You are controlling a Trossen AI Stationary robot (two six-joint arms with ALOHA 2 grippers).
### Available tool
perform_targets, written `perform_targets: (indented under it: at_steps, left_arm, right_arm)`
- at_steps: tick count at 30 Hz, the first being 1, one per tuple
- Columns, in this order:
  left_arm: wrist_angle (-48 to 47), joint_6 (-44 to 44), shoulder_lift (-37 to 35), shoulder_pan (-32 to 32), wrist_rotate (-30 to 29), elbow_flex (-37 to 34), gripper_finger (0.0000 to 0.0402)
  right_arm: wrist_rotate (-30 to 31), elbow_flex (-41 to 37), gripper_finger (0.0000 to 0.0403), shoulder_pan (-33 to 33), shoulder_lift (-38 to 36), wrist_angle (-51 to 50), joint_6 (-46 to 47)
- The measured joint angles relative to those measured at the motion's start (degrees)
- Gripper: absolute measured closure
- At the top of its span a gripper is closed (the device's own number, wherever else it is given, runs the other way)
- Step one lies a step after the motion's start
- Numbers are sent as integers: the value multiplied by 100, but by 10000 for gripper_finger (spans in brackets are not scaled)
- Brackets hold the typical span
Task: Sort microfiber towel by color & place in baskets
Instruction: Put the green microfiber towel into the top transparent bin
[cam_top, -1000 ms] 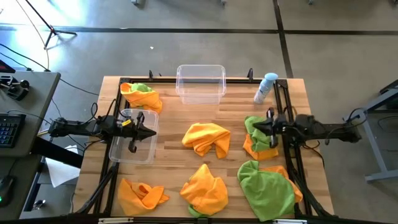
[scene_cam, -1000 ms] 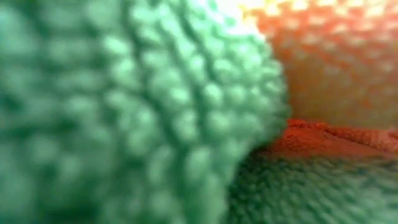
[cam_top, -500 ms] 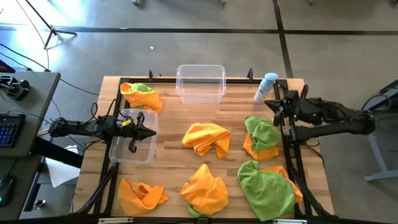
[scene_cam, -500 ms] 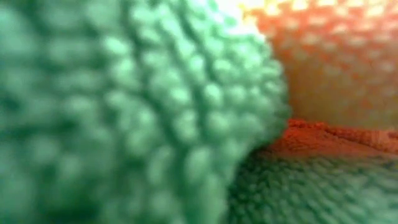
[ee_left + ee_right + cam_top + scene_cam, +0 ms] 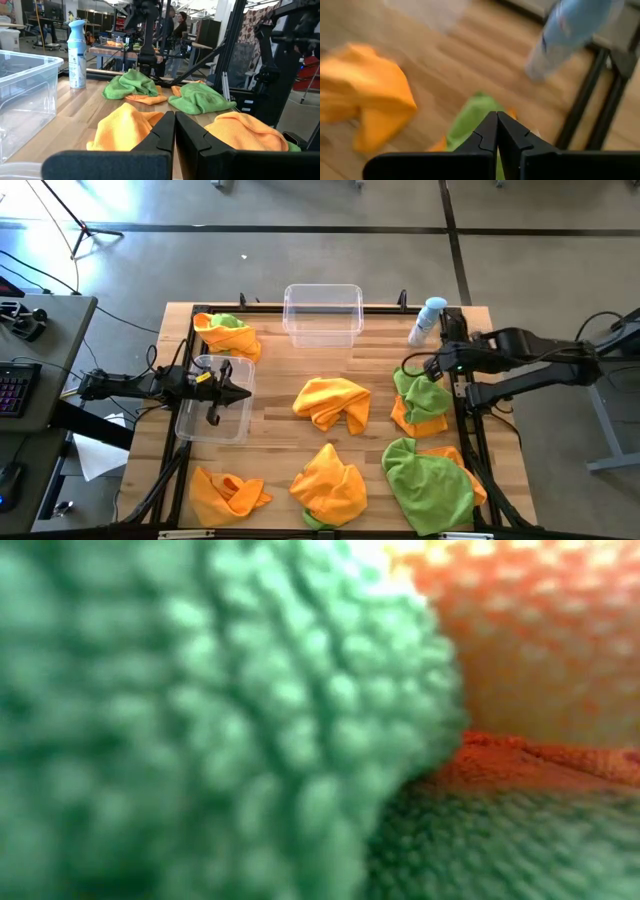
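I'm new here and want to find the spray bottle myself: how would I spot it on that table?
Look at the wooden table from above and go to its far right corner, beside the black frame rail. The spray bottle lies there, right of the clear basket at the far edge. It is the only pale, blue-capped hard thing among soft orange and green cloths.

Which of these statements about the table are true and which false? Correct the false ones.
1. Both clear baskets hold towels. False: the basket at the far edge and the basket on the left hold none.
2. The left gripper is over the left basket. True.
3. The spray bottle lies inside a basket. False: it is on the table.
4. The right gripper is shut, gripping nothing. True.
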Motion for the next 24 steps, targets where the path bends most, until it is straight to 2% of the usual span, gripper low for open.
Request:
perform_targets:
  at_steps: [3, 8, 14, 19, 24]
  left_arm:
    - [0, 1, 0, 0, 0, 1, 401]
    - [0, 0, 0, 0, 0, 0, 401]
    - [0, 2, 0, 1, 0, 0, 401]
    - [0, 2, 1, 1, 0, 1, 401]
    - [0, 1, 0, 2, 0, 0, 401]
  right_arm:
    - [-297, -262, 362, -5, 129, -107, 251]
    - [-484, -841, 287, -78, 164, -94, 616]
    - [-984, -1615, 216, -195, 159, 457, 759]
    - [-1365, -2305, 188, -195, 160, 1252, 597]
    - [-1508, -2842, 186, -195, 160, 1852, 513]
